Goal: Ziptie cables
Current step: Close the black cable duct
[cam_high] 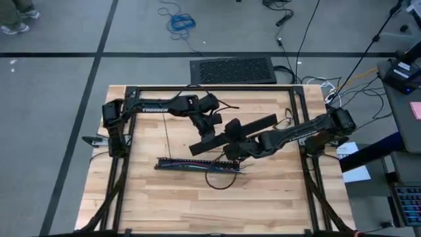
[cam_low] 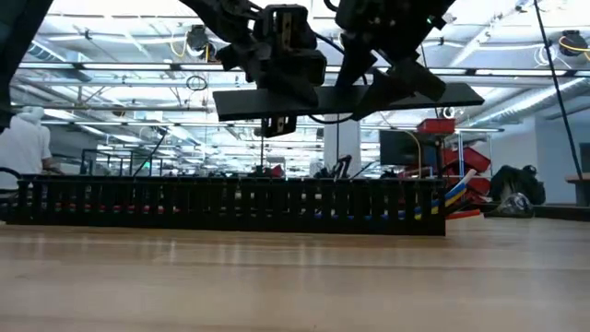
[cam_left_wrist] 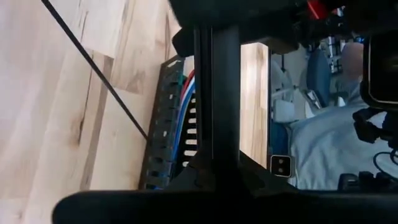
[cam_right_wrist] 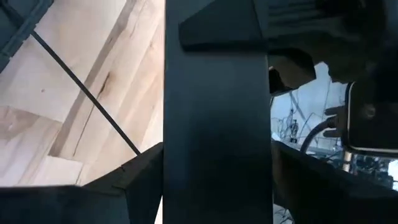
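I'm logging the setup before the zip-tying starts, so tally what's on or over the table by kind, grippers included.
Grippers: 2, left gripper and right gripper
Flat black strip, held up off the table: 1
Long black slotted bar: 1
Cables, one bundle in the bar: 1
Thin dark loop, a cable hanging from the right arm: 1
Total: 6

Cables (cam_high: 191,164) in slotted bar (cam_high: 197,162) — flat strip (cam_high: 233,133) above, mid-table (cam_high: 145,197).

White "TROSSEN" lettering along the left arm's upper link (cam_high: 154,105) in the high view, no other text, label or number readable in any view
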